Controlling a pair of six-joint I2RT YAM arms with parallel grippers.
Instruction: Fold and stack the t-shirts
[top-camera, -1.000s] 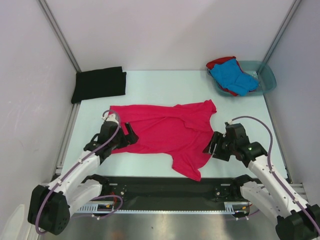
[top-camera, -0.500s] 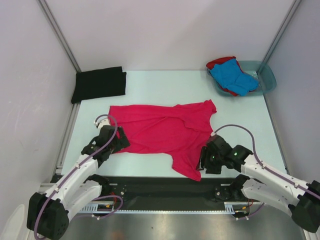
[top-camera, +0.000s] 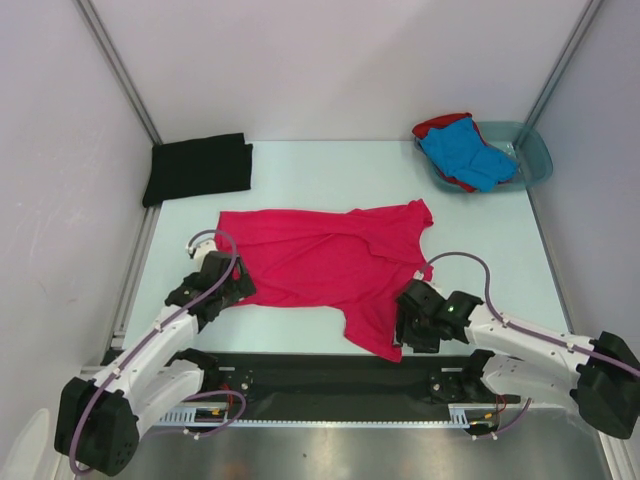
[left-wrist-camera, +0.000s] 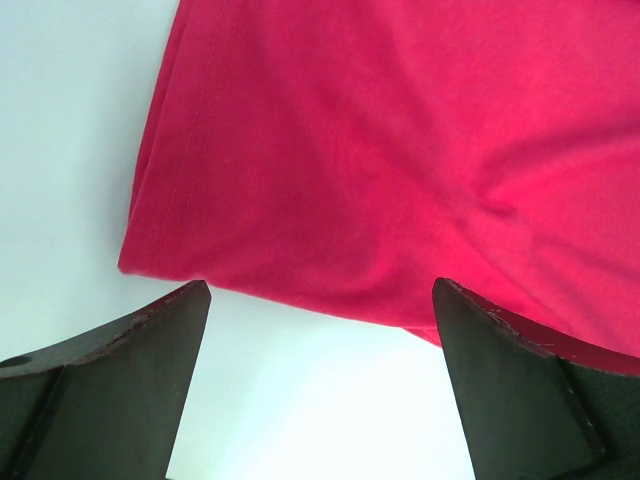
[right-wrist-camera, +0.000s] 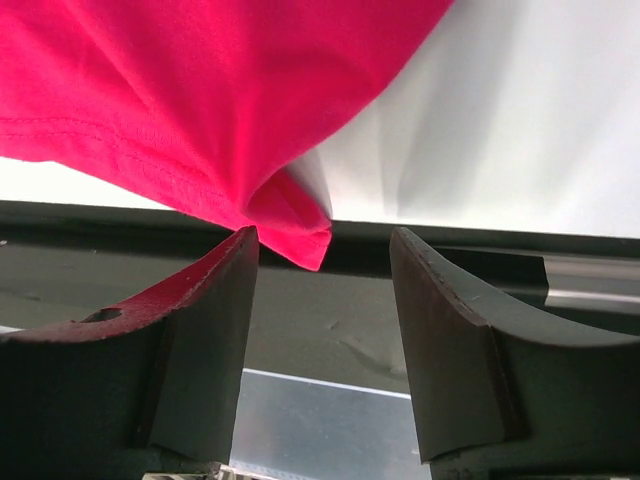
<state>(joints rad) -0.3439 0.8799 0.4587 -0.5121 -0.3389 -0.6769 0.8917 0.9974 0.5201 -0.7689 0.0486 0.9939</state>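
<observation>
Four shirts: pink shirt centre, black shirt far left, blue shirt and red shirt in one basin. Jaws apart on left gripper and right gripper.

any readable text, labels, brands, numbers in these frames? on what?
None readable in any view.
The pink t-shirt, black t-shirt, blue t-shirt, red t-shirt and basin are plain.
The left arm and right arm show no legible markings.
</observation>
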